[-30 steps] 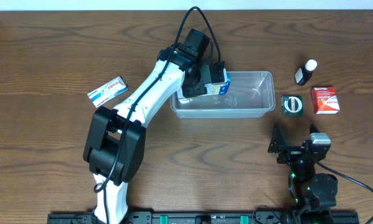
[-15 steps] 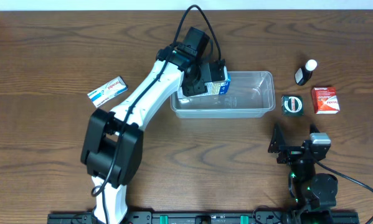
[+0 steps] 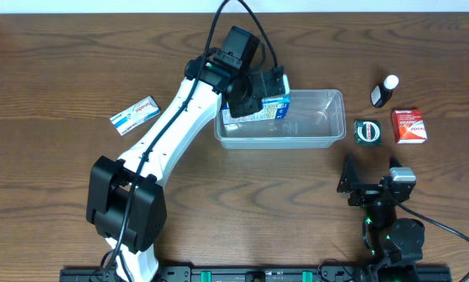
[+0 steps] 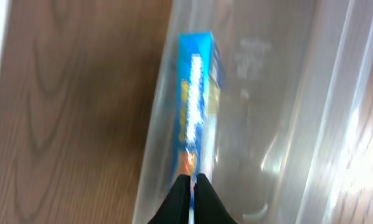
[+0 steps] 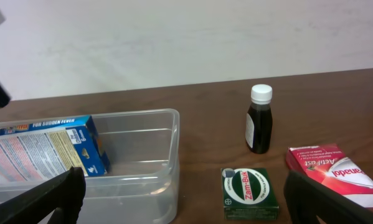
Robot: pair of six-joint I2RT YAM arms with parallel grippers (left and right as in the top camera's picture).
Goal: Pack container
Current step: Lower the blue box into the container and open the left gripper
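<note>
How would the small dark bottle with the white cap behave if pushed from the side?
The dark bottle stands upright and is taller than wide, so a high push would probably tip it. Lying down, its round body could roll. It looks glossy, perhaps glass, so maybe slippery and breakable.

Inside the container (image 4: 279,124), you'll find the blue box (image 4: 197,99) blurred in the left wrist view, its print unreadable; the container's left end runs off the right wrist picture.
</note>
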